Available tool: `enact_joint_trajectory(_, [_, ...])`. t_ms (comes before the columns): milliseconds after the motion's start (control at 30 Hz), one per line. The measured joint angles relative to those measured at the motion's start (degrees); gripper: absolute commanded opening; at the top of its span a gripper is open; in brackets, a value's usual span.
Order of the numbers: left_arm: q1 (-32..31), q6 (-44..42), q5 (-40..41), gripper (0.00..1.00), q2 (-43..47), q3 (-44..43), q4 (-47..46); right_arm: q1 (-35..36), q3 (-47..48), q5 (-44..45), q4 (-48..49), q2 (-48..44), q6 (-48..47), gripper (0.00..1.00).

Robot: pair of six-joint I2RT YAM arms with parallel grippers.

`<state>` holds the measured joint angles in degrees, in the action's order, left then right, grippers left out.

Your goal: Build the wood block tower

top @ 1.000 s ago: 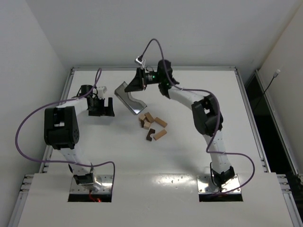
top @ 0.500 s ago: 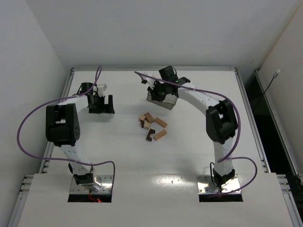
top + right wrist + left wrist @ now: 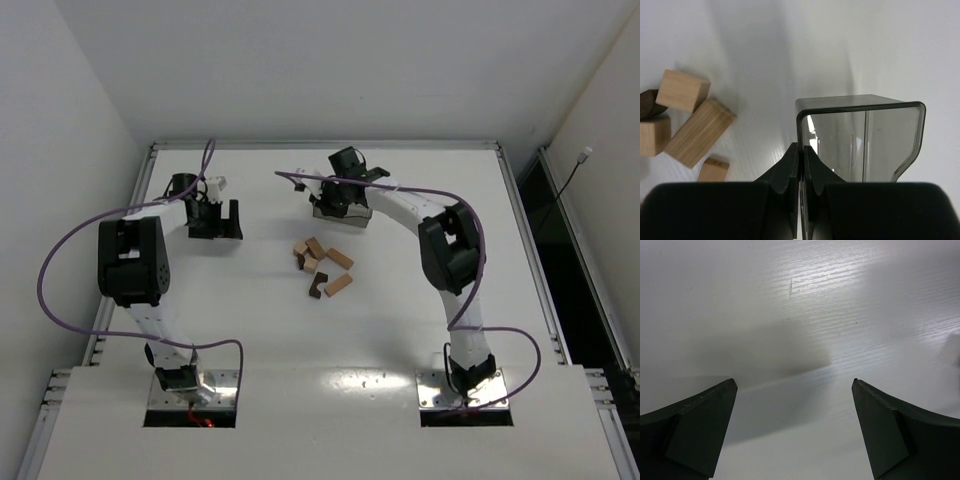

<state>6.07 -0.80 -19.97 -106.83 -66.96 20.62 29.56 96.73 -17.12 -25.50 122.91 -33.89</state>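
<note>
The wood blocks (image 3: 320, 263) lie loose in a small pile at the table's middle: light tan cuboids and two dark brown shaped pieces (image 3: 314, 285). No tower stands. Some of the blocks show at the left of the right wrist view (image 3: 699, 131). My right gripper (image 3: 331, 201) is shut on the wall of the grey translucent plastic tray (image 3: 345, 210), which sits upright and empty just beyond the pile; in the right wrist view the gripper (image 3: 801, 152) pinches the tray's rim (image 3: 860, 107). My left gripper (image 3: 217, 232) is open and empty over bare table at the left (image 3: 795, 385).
The table's raised edge (image 3: 320, 146) runs close behind the tray. A purple cable (image 3: 300, 180) loops over the tray's left side. White walls stand on both sides.
My right gripper has swung the tray from tilted over the blocks to upright and brought it down onto the table behind the pile. The left arm has barely moved.
</note>
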Motion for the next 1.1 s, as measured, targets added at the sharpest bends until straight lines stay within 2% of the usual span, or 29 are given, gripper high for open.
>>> enact_joint_trajectory(167, [0.0, 0.0, 0.0, 1.00, -0.3, -0.3, 0.0, 0.7, 3.3, -0.3, -0.6, 4.9, -0.2, 0.00])
enact_joint_trajectory(500, [0.0, 0.0, 0.0, 1.00, -0.9, -1.0, -0.1, 2.8, 4.6, -3.2, -3.6, 5.6, -0.9, 0.00])
enact_joint_trajectory(900, [0.0, 0.0, -0.2, 1.00, -1.1, -1.3, -0.1, 6.0, 2.9, -6.2, -7.3, 5.5, -2.1, 0.00])
enact_joint_trajectory(1100, [0.0, 0.0, -0.2, 1.00, -1.1, -1.3, -0.2, 7.9, -1.8, -7.0, -7.0, 2.5, -1.7, 0.00])
